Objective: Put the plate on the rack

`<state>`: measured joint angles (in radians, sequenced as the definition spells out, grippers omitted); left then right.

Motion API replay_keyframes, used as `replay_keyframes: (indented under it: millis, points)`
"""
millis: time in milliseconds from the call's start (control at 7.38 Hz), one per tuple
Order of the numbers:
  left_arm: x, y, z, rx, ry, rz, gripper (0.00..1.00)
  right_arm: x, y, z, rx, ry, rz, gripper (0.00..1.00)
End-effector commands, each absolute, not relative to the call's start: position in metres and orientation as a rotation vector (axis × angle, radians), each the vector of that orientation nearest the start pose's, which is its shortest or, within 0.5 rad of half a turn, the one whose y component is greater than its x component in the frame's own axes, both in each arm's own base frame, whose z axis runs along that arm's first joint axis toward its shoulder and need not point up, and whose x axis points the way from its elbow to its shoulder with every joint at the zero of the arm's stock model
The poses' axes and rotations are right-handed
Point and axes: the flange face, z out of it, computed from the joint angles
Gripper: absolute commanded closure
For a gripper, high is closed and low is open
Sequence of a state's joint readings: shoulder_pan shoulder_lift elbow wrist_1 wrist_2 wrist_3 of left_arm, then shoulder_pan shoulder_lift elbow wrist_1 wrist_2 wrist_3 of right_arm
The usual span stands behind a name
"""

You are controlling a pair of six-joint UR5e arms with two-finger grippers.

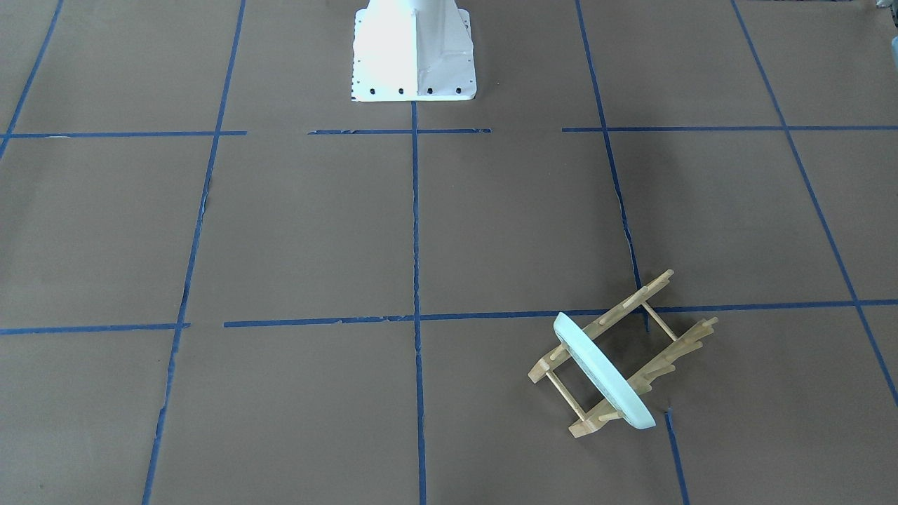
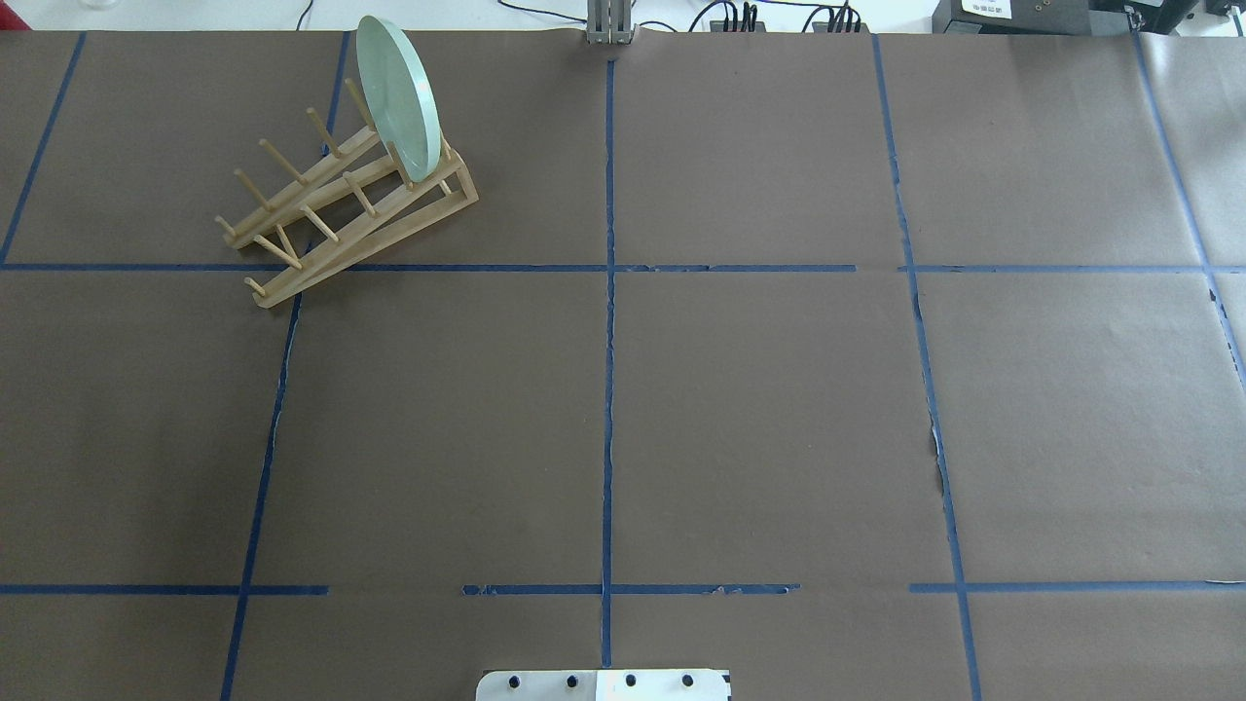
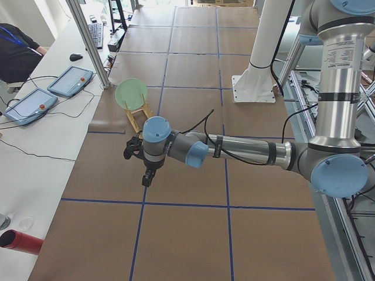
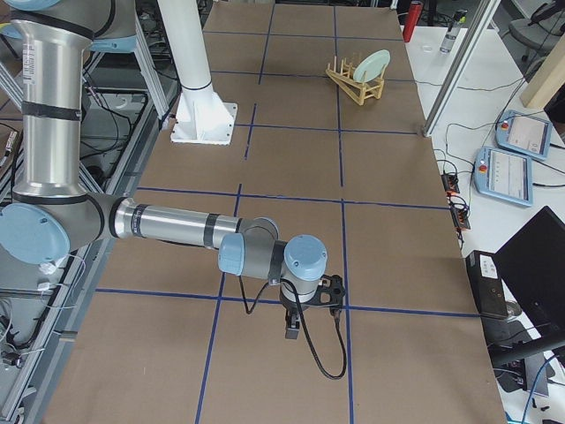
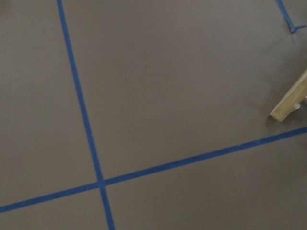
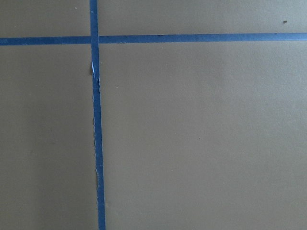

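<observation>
The pale mint-green plate (image 2: 394,97) stands upright on edge between the pegs at the tall end of the light wooden rack (image 2: 360,234), at the table's far left. Both show in the front-facing view, plate (image 1: 603,372) and rack (image 1: 635,298). One rail end of the rack (image 5: 291,100) shows at the right of the left wrist view. My left gripper (image 3: 149,177) hangs over the table, apart from the rack (image 3: 138,117). My right gripper (image 4: 293,329) hangs over the table's other end, far from the plate (image 4: 372,64). Both are open.
The brown table (image 2: 759,409) carries a grid of blue tape lines. The white robot base (image 1: 414,52) stands at mid table edge. Beyond the rack's side is a metal post (image 3: 88,41), a desk with control tablets (image 3: 70,81) and a seated person (image 3: 17,44).
</observation>
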<state>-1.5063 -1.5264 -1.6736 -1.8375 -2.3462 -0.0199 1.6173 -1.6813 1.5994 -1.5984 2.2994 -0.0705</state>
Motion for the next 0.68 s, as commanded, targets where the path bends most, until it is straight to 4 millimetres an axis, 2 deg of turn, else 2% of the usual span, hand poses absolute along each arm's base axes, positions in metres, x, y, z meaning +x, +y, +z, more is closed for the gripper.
replay_keyframes:
  millis: [0,135,406,542]
  points:
    - [-0.044,-0.479,0.637,0.228,0.776,0.166,0.0,0.087,-0.432,0.701,-0.061,-0.733,0.016,0.0]
    - [-0.046,-0.476,0.656,0.212,0.771,0.196,0.0,0.087,-0.432,0.701,-0.061,-0.733,0.016,0.0]
    - [-0.05,-0.474,0.665,0.174,0.768,0.185,0.0,0.088,-0.431,0.701,-0.061,-0.733,0.018,0.0]
    - [-0.055,-0.474,0.662,0.184,0.768,0.176,0.0,0.087,-0.431,0.702,-0.063,-0.733,0.017,0.0]
